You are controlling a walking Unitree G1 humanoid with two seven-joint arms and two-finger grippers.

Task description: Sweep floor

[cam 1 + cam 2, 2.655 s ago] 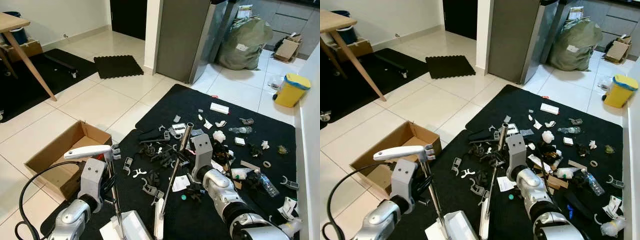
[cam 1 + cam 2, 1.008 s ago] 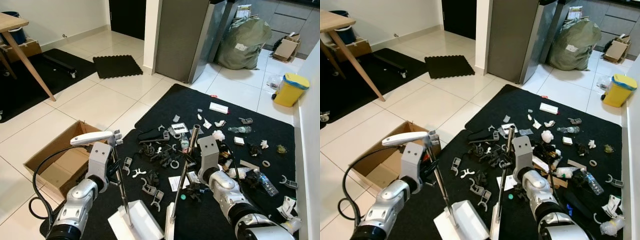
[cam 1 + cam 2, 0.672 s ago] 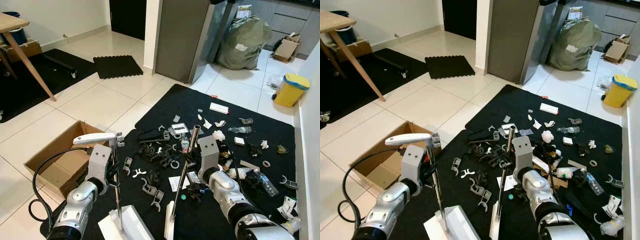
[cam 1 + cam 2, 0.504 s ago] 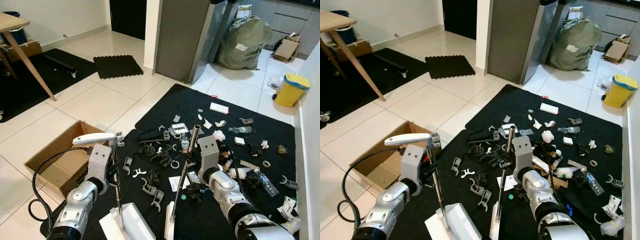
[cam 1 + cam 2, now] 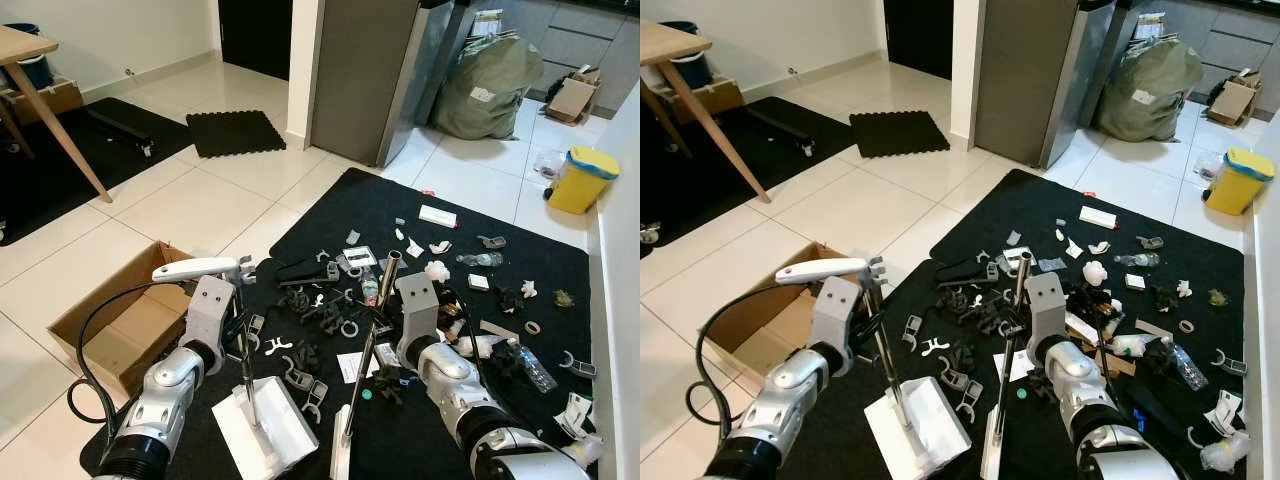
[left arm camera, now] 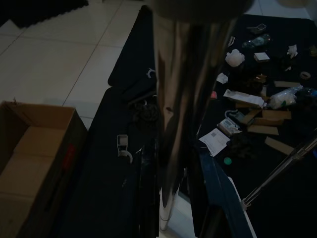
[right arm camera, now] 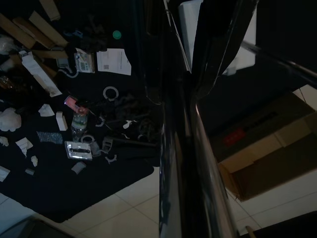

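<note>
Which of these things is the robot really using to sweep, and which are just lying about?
In use:
left gripper holding the dustpan
right gripper holding the broom pole
scattered litter on the black mat

Lying about:
cardboard box
yellow bin
green bag
wooden table

Litter [image 5: 440, 290] strewn over mat [image 5: 530, 400], cardboard box [image 5: 125, 320] left of it, bin [image 5: 582, 180] far right

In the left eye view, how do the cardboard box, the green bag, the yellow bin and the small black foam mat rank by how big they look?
1. Cardboard box, though it lies nearest the camera, which inflates it.
2. Green bag.
3. Small black foam mat, clearly smaller than the bag in apparent size.
4. Yellow bin, clearly smallest.
</note>
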